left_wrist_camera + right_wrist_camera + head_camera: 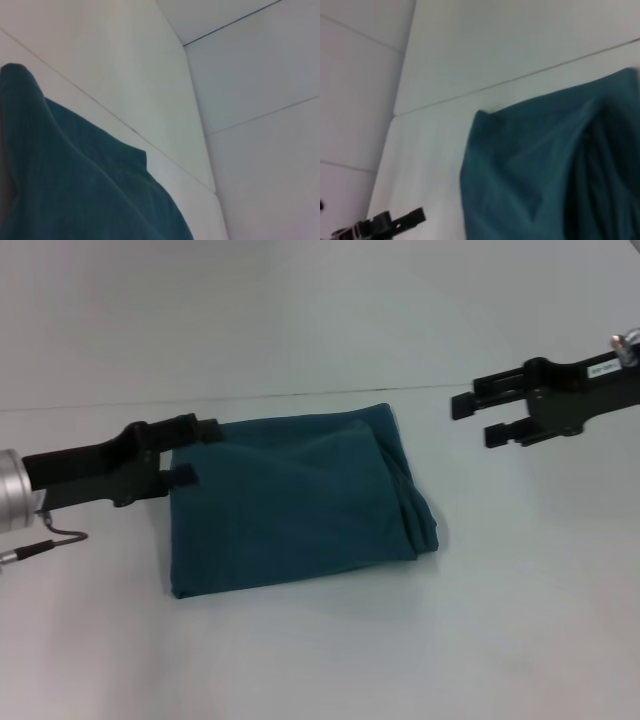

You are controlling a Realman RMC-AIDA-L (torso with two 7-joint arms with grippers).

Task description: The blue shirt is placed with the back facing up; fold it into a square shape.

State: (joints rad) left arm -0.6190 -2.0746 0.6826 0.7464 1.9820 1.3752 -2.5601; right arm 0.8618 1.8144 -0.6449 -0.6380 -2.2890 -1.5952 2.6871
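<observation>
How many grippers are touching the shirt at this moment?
0, probably. The left gripper sits above the blue shirt's far left corner, fingers apart; it isn't touching the shirt. The right gripper hangs open, apart from the shirt, off its right side.

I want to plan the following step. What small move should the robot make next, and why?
Probably draw the left pincer back from the blue shirt. The shirt already lies folded in a rough square on the table, the left pincer is open above its far left corner, and the right pincer is open and apart.
</observation>
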